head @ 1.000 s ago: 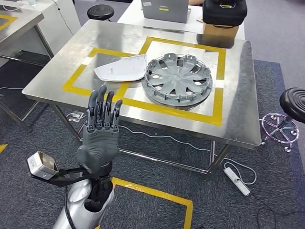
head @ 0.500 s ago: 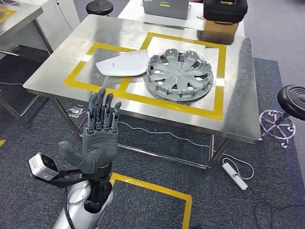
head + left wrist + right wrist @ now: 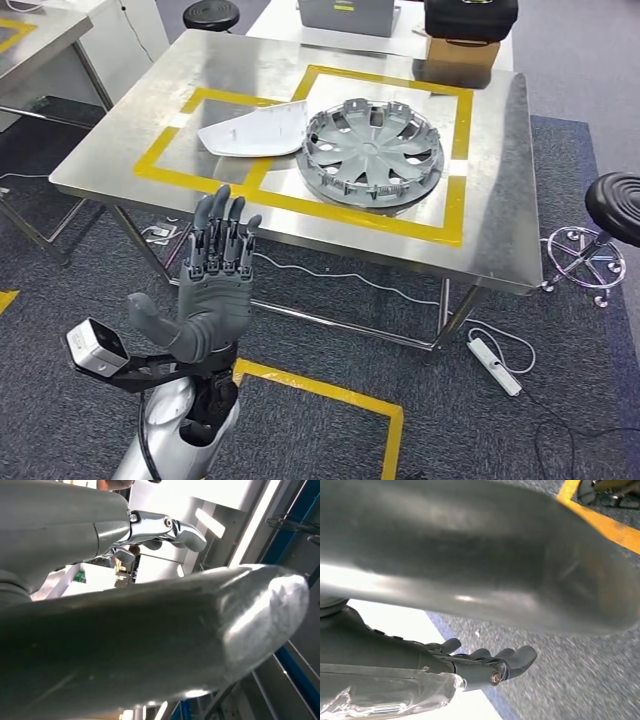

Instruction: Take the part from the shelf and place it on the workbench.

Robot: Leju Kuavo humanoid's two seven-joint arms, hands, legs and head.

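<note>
Left hand, grey and ribbed, splayed below steel workbench.

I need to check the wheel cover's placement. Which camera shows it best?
The head view: the wheel cover lies whole on the workbench, inside the yellow tape, beside the white part. Both wrist views look elsewhere, mostly at the robot's own hands.

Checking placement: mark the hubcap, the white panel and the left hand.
hubcap (image 3: 373,152), head view, centre hub.
white panel (image 3: 256,133), head view, middle of its face.
left hand (image 3: 213,300), head view, back of the hand.
</note>
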